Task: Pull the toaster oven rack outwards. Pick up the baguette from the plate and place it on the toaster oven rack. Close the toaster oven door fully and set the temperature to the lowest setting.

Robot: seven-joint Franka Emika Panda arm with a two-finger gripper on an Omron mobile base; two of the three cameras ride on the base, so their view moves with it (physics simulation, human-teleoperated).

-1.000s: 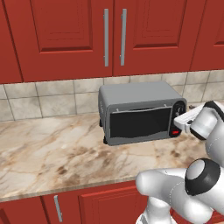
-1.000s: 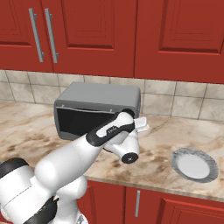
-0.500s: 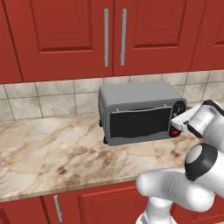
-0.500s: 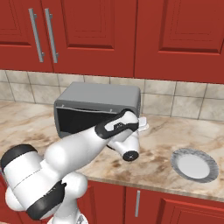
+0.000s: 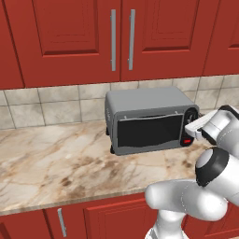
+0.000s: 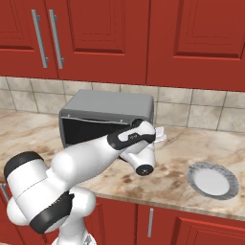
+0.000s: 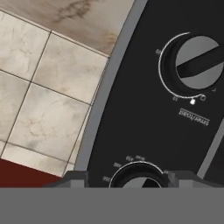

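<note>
On your far left in the left base view the marble counter (image 5: 56, 163) runs bare beneath the red upper cabinets (image 5: 93, 37) and the tiled backsplash (image 5: 51, 105). Moving right, you reach the toaster oven (image 5: 147, 119), standing against the tiles with its toaster oven door (image 5: 149, 131) up against the cavity; from the right base view a thin gap shows along the door's top edge, so you cannot call it fully shut from here. At the oven's right end sits the black control panel (image 5: 190, 127) with a red button (image 5: 187, 141) low on it. The gripper (image 5: 195, 130) is pressed in right at that panel, with the white arm crossing in front of the oven's lower right corner in the right base view. In the hand view you see a round knob (image 7: 197, 65) up right with a slanted bar grip, and a second knob (image 7: 139, 177) at the bottom edge, lying between the two fingertips (image 7: 72, 180). Whether the fingers touch that knob or stand apart from it, you cannot tell. Farthest right in the right base view, the plate (image 6: 191, 177) lies on the counter, well apart from the oven.
</note>
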